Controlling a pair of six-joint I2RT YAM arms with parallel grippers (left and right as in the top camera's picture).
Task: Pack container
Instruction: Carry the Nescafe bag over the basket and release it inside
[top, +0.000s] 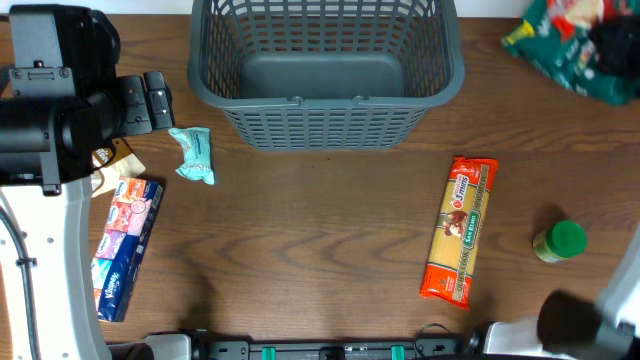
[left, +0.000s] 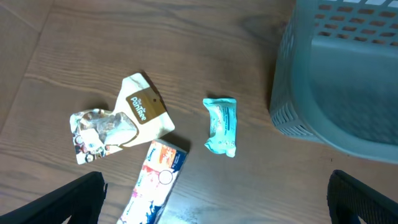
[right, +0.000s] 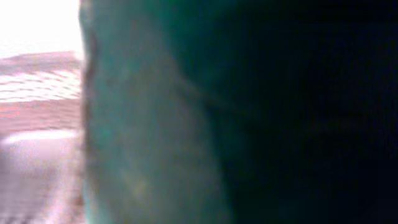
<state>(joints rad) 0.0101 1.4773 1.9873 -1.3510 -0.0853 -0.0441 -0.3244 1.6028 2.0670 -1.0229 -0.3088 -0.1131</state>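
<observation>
The dark grey container (top: 300, 102) stands at the back middle of the table and holds nothing; its corner shows in the left wrist view (left: 292, 93). My left gripper (top: 156, 100) is open and empty, above the table left of the container, with its fingers wide apart in the left wrist view (left: 217, 208). A small teal packet (top: 195, 154) (left: 221, 124) lies just in front of it. My right gripper (top: 608, 42) holds a green bag (top: 560, 55) up off the table at the far right. The right wrist view is filled by a blurred green surface (right: 155, 124), so its jaws are hidden.
A long orange pasta packet (top: 460, 230) lies right of centre. A green-lidded jar (top: 560, 241) stands to its right. A tissue pack (top: 127, 245) (left: 155, 180) and a brown and white pouch (top: 108, 165) (left: 124, 115) lie at the left.
</observation>
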